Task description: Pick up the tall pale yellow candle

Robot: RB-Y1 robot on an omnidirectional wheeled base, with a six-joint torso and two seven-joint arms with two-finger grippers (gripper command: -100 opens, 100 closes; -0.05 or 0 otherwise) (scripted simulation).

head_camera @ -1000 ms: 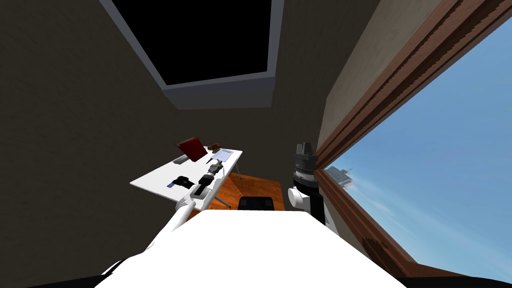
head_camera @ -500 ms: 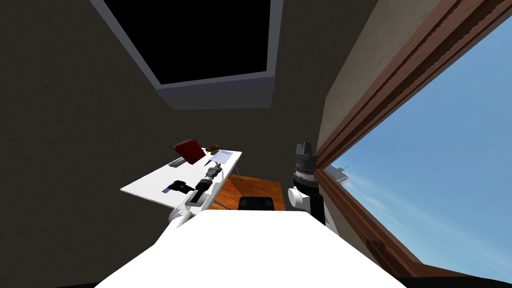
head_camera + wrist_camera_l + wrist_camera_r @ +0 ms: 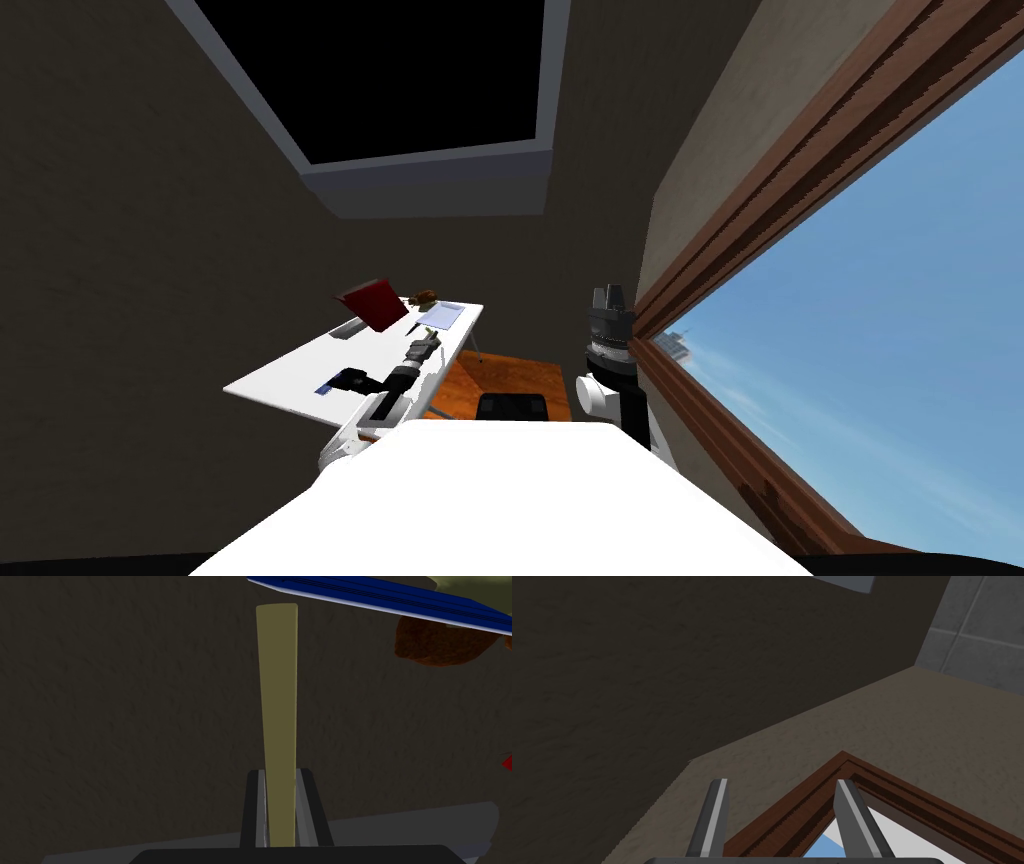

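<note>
**Firmly clamped: candle gripped at one end by the left hand**

The left gripper (image 3: 280, 776) is closed on the tall pale yellow candle (image 3: 277, 691). Both fingers (image 3: 260, 801) press its sides close to one end, and the rest of the stick runs straight out from the jaws. Its far tip comes near a blue flat thing (image 3: 390, 598), with a brown lump (image 3: 440, 643) just beside that. From the head view, the left arm reaches over the white table (image 3: 290, 372), with the hand near a red object (image 3: 375, 302). I cannot tell whether the candle is clear of the tabletop.

The right gripper (image 3: 779, 783) is raised by the window with its fingers (image 3: 714, 816) spread and nothing between them.

By its look, the candle is light, stiff and slender, probably waxy, so slick under the thin blades and liable to snap or dent. A grip this near the end leaves a long free length to swing, and a hold closer to the middle would steady it. I judge that moderate pressure and slow wrist moves suit it, keeping the tip away from the blue thing.
</note>
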